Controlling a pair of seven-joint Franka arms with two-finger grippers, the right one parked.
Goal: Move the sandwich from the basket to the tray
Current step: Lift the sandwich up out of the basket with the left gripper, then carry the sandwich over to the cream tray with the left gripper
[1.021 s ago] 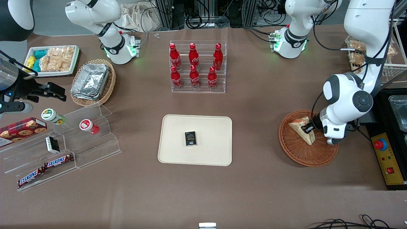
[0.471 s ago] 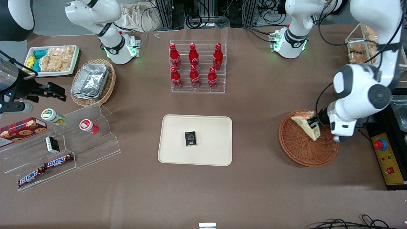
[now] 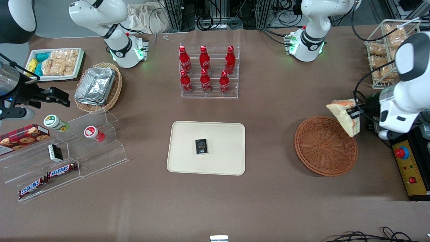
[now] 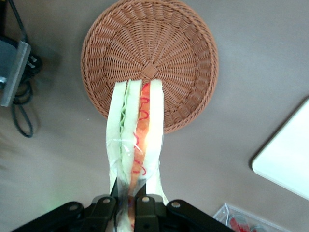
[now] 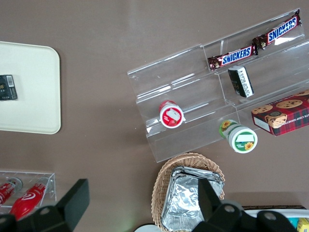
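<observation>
Rough woven wicker basket (image 3: 325,146), glossy clear-wrapped sandwich (image 3: 345,115), smooth matt plastic tray (image 3: 221,134), black pincer (image 4: 129,203).

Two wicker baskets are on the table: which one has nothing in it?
The reddish-brown round basket, beneath the pincer holding the sandwich; the tan basket holds foil trays.

This looks like a robotics lab dressed up as a small snack shop. Two of the white robot arms are bolted to a brown-covered table (image 3: 268,201), with bundles of black cables (image 3: 215,16) and metal framing at its edge. A control box with a red stop button (image 3: 401,153) sits at the working arm's end. The goods are staged like shop stock: red soda bottles (image 3: 205,69) on a clear stepped rack, chocolate bars (image 3: 62,170) on clear shelves, foil trays (image 3: 95,85) in a wicker basket.
</observation>
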